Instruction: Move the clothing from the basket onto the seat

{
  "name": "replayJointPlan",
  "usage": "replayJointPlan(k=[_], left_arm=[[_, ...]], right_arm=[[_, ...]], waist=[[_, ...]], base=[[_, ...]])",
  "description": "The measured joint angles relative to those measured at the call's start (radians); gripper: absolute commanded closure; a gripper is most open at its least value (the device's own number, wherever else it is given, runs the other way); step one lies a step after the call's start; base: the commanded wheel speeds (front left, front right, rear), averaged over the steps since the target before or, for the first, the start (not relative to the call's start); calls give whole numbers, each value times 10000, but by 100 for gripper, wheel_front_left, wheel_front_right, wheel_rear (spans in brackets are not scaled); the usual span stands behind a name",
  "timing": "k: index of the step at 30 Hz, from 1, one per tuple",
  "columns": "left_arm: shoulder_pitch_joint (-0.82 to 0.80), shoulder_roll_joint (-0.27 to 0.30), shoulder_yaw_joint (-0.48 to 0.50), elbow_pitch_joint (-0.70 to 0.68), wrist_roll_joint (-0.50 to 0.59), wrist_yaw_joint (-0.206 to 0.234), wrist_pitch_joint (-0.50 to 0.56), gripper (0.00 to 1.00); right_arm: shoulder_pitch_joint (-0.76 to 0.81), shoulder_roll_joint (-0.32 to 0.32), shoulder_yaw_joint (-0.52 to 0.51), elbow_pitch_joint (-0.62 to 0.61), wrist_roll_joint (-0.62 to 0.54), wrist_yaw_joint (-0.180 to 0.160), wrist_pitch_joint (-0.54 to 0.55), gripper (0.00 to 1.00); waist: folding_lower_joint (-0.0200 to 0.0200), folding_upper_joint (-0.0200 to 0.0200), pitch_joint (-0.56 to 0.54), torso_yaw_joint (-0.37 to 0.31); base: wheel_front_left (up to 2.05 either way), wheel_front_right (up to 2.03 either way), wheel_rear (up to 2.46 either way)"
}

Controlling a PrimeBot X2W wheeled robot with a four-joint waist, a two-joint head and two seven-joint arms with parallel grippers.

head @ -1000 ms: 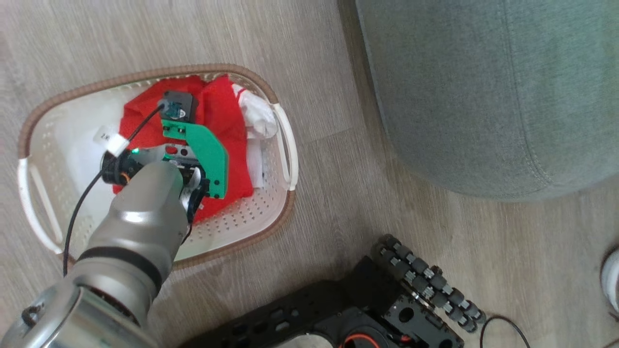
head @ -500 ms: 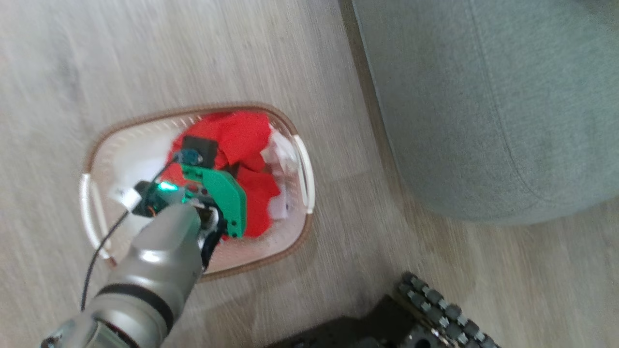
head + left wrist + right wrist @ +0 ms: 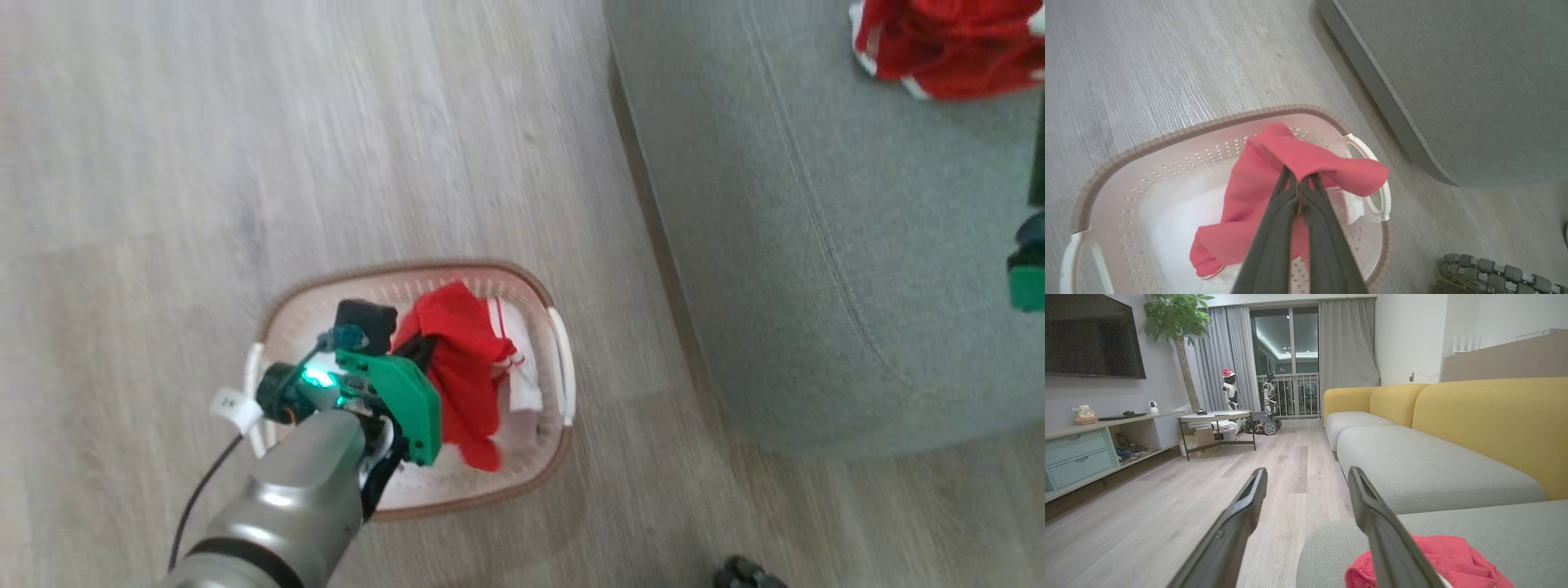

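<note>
A: Entry one, left gripper (image 3: pixel 1299 181)?
B: Jaws pressed together, pinching a fold of the thin bright red sports garment (image 3: pixel 1306 159). It hangs over the oval cream-white perforated plastic basket (image 3: pixel 1167 141), long axis drooping down toward the white sheet (image 3: pixel 1175 228) inside.
A: Destination?
B: The large grey-green upholstered seat cushion (image 3: pixel 816 212), to the right of the basket and stretching far. Bare wood floor (image 3: pixel 620 343) lies between. The carry probably goes rightward, up over the cushion's left edge.
A: Entry two, right gripper (image 3: pixel 1306 475)?
B: Fingers spread wide, empty, above the seat near a red-and-white garment (image 3: pixel 939 45) lying there. The left arm is nearer the basket.
</note>
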Motion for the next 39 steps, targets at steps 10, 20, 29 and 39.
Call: replayJointPlan(k=[10,20,29,39], left_arm=[[716,148,700,-2374,1174,600,-31,100],[1058,788,1304,-4723,2109,1145,-31,100],[1028,1281,1572,-6976,2401,1386,-27,100],[147,1787,1988,-8930,2188,1421,738,100]], right_arm=[[1239,17,291,153,-117,0,0,0],[1762,136,594,-2,-268,0,0,0],[2207,334,1085,35,-337,0,0,0],[2828,744,2270,230,-441,0,0,0]], waist=[[0,0,-1572,863],[-1,0,-2524,1689],[-1,0,-3015,1983],[-1,0,-3721,2196]], base=[[0,0,0],[0,0,0],[0,0,0],[0,0,0]])
